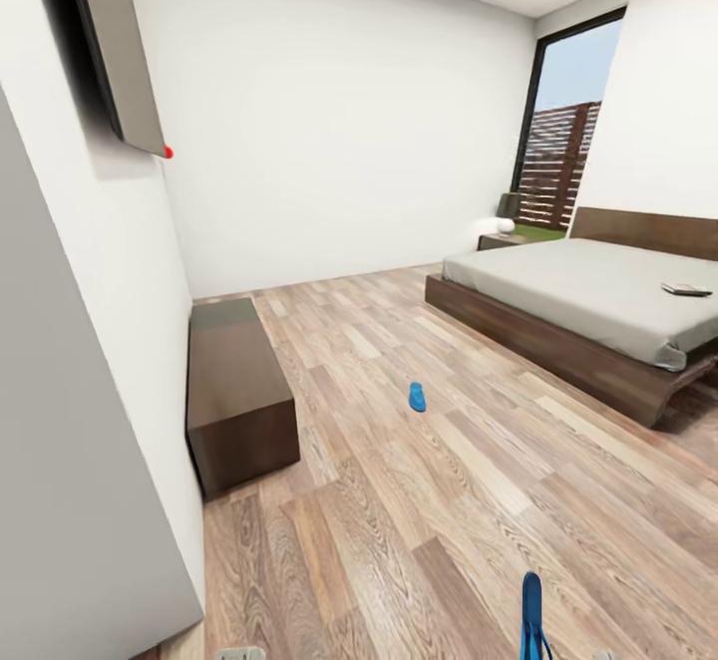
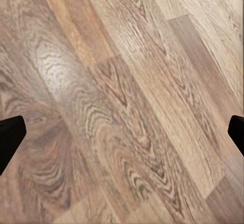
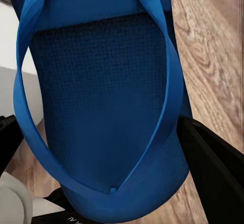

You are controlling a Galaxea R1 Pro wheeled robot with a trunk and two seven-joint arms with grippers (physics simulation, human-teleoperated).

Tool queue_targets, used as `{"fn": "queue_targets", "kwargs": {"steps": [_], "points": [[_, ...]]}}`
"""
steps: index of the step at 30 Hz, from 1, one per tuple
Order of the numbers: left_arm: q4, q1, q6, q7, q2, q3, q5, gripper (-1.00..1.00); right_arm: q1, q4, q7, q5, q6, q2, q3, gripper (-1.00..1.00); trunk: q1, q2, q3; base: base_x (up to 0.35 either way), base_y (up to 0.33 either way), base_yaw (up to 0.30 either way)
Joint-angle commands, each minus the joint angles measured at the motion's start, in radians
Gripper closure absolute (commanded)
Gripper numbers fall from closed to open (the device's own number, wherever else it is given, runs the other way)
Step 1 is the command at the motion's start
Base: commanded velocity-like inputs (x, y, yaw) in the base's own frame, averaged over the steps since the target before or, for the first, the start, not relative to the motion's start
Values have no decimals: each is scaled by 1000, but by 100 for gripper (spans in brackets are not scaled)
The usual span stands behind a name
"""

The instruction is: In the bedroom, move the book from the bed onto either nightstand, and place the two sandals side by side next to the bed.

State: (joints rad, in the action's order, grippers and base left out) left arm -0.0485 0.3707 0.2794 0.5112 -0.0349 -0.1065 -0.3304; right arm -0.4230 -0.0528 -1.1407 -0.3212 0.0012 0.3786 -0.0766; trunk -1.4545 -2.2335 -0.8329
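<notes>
Bedroom: white walls, a brown wood-plank floor [image 1: 429,500], and a tall dark-framed window [image 1: 566,132] at the far right looking onto a slatted fence and a strip of grass.
Bed: the bed [image 1: 588,286] stands at the right, low, with a pale grey mattress, dark brown frame and a headboard against the right wall.
Cabinet: a long low dark brown cabinet [image 1: 237,391] sits against the left wall, under a flat dark panel [image 1: 120,42] mounted high on that wall, with a small red dot at its lower corner.
Nightstand: the nightstand [image 1: 502,239] is at the far side of the bed by the window, dark brown, with a small lamp [image 1: 508,211] on top.
Book: the book [image 1: 686,289] lies flat on the mattress near the right edge of the head view, close to the headboard end.
Sandal on the floor: one blue sandal [image 1: 417,397] lies on the planks in mid-room, between the cabinet and the bed, well apart from both.
Sandal held: the second blue sandal [image 3: 101,107] stands on edge at the bottom of the head view; the right wrist view shows its textured sole and blue strap up close.
Right pincer: the right pincer [image 3: 101,183] is closed on that sandal, a dark finger on each side of it.
Left pincer: the left pincer [image 2: 122,137] is spread wide with nothing between its tips, over bare floor planks.
</notes>
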Motion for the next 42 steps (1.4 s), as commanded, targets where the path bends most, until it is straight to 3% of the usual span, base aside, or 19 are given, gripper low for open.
{"fn": "queue_targets", "kwargs": {"steps": [1, 42], "points": [[1, 0, 4, 3, 0, -9, -9, -100, -2, -4, -4, 4, 0, 0, -8, 100, 0, 0, -1, 0, 0, -200], [1, 1, 4, 3, 0, -10, -9, -100, -2, -4, -4, 4, 0, 0, -8, 100, 0, 0, -3, 0, 0, -189]]}}
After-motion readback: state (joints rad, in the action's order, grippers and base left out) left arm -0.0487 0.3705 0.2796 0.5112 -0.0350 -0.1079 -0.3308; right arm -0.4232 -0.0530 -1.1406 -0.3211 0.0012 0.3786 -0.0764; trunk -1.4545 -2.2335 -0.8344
